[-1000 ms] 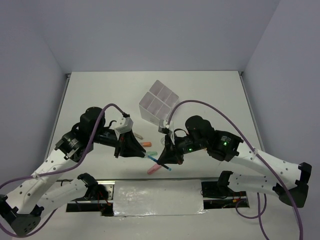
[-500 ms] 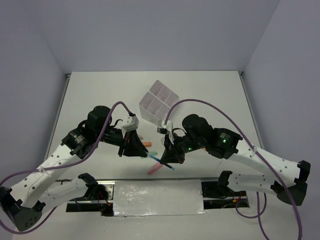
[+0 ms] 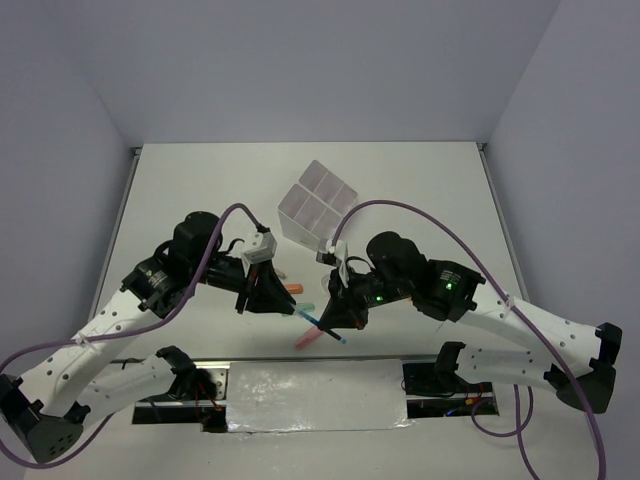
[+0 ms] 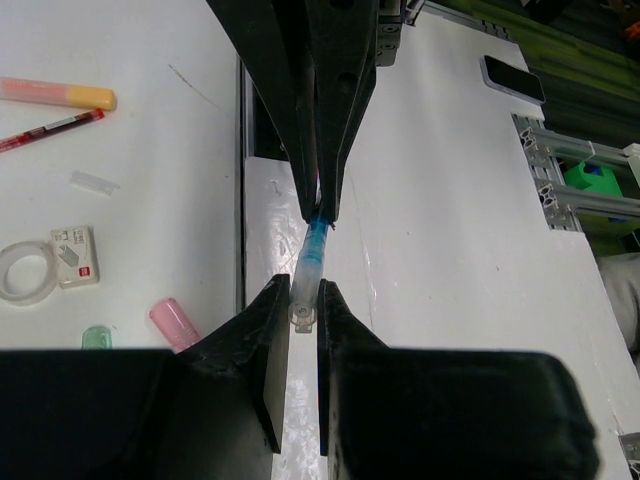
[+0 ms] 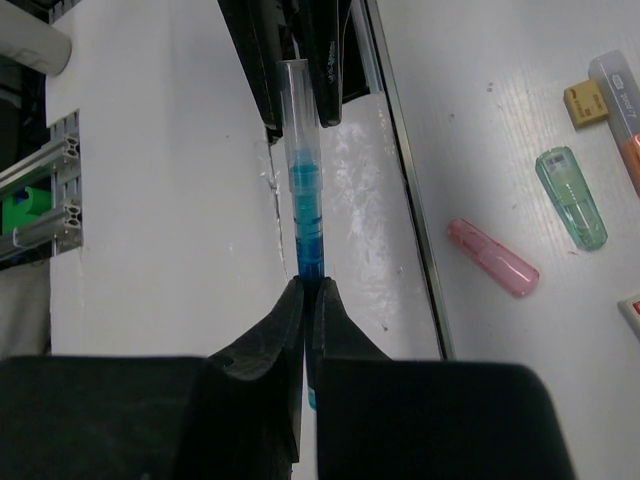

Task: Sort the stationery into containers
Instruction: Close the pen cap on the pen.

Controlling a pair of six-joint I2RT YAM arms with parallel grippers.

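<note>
Blue pen point(image 5: 304, 190) is aloft off the surface point(image 5: 480, 130), spanning both grippers, long axis dead ahead of each. Right gripper point(image 5: 308, 287) is clamped on the inked end. Left gripper point(image 4: 301, 297) pinches the clear end.

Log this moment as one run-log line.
left pincer: shut on blue pen | right pincer: shut on same pen | pen: spans both pincers, outside divided box

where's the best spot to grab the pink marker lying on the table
Probably mid-barrel of the pink marker, from straight above, closing across its narrow width: it lies flat and slanted, apart from the green marker.
</note>
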